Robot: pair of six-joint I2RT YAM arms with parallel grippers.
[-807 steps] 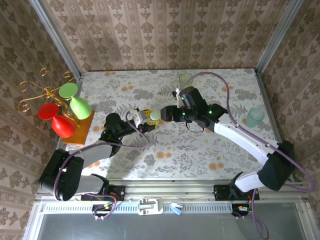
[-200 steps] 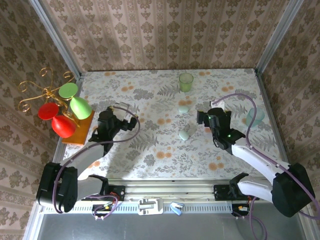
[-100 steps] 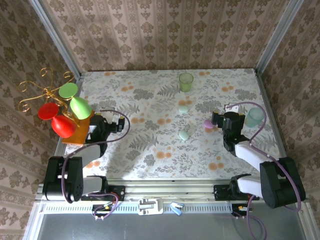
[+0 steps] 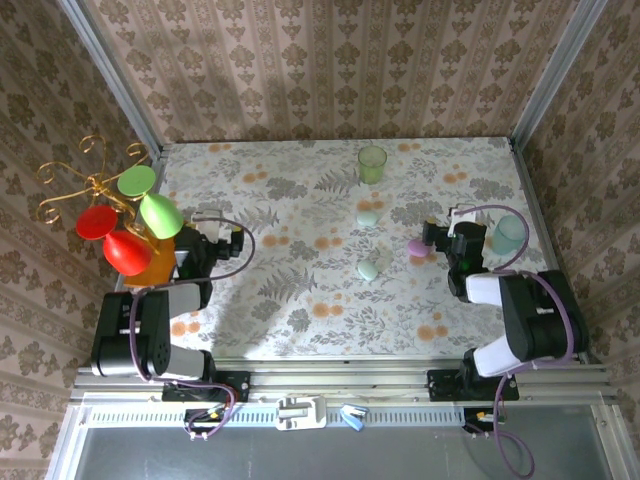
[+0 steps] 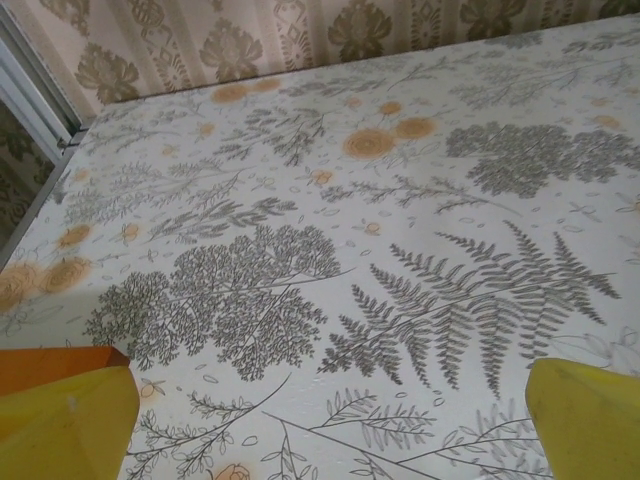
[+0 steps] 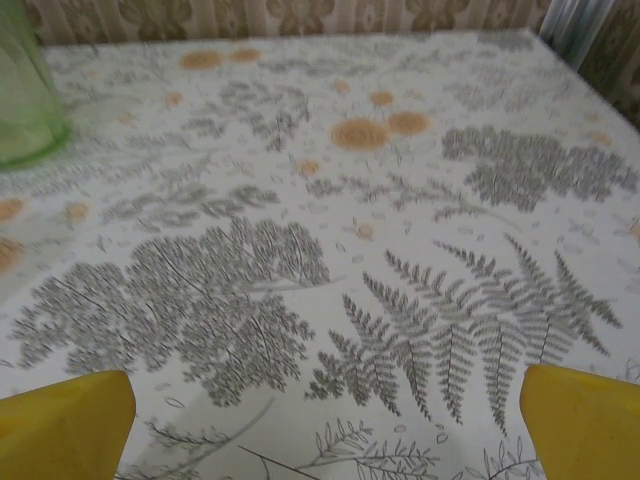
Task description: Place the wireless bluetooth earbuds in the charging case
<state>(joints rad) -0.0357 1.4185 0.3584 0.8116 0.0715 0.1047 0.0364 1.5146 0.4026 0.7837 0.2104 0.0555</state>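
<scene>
Two arms sit folded at the sides of the table (image 4: 300, 310). At far left a gilt cup stand (image 4: 110, 215) stands on an orange base (image 4: 152, 268). The left gripper (image 5: 325, 420) lies just beside that base, its jaws spread wide over bare floral cloth and holding nothing. Mid-table, a green cup (image 4: 372, 163) stands far back. Nearer lie the far mint case (image 4: 368, 217) and the near mint case (image 4: 369, 269), apart from each other. Whether either lid is up is unclear, and the earbuds are too small to make out. A pink case (image 4: 417, 248) lies just left of the right gripper (image 6: 320, 425), whose jaws are also spread wide and empty. A teal cup (image 4: 510, 235) stands near the right edge.
</scene>
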